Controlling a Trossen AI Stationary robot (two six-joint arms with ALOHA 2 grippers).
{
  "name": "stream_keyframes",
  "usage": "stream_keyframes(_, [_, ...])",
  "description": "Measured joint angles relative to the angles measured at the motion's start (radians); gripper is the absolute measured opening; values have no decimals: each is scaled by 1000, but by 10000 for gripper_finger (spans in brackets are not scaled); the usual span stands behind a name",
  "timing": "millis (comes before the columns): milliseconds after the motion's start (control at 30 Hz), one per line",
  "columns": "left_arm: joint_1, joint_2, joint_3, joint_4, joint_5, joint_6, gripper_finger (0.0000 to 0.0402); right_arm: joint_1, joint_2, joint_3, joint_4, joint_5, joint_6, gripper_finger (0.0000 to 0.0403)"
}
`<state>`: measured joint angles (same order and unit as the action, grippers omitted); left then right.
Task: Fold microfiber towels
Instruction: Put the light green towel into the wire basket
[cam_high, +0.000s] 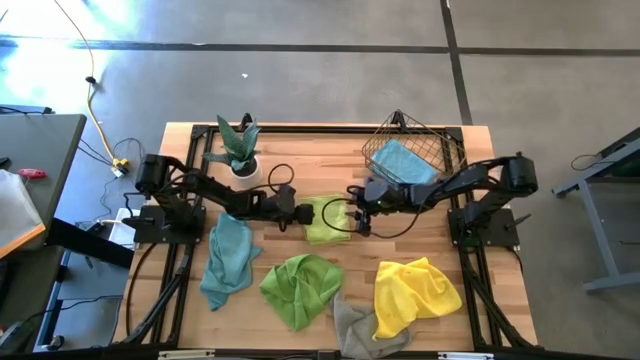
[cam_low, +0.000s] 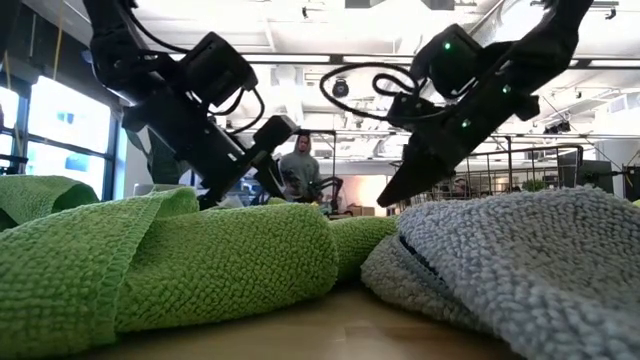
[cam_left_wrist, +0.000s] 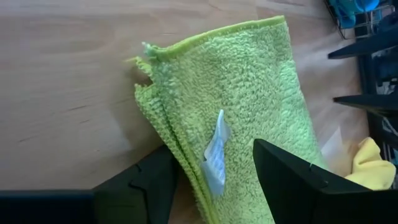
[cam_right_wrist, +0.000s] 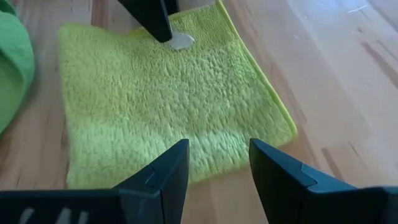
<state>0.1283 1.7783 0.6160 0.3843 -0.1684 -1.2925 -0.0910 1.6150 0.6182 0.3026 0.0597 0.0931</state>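
over folded towel (cam_high: 326, 220), both grippers open

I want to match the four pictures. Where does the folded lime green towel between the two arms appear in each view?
High view: the folded lime green towel lies mid-table, between both pincers.
Low view: I cannot tell it apart; crumpled green cloth fills the front.
Left wrist view: it fills the middle, a white tag on it.
Right wrist view: it lies flat on the wood.
Shared landmark: the white tag, seen in both wrist views.
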Motion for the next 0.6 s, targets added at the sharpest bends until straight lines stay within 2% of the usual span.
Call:
stream_keyframes(367, [23,11,45,-40,44,84,198,0,112,1,188,-7,4,160])
stream_keyframes(600, [38,12,44,-8,48,111,198,3,123,2,329,-121,-9,160])
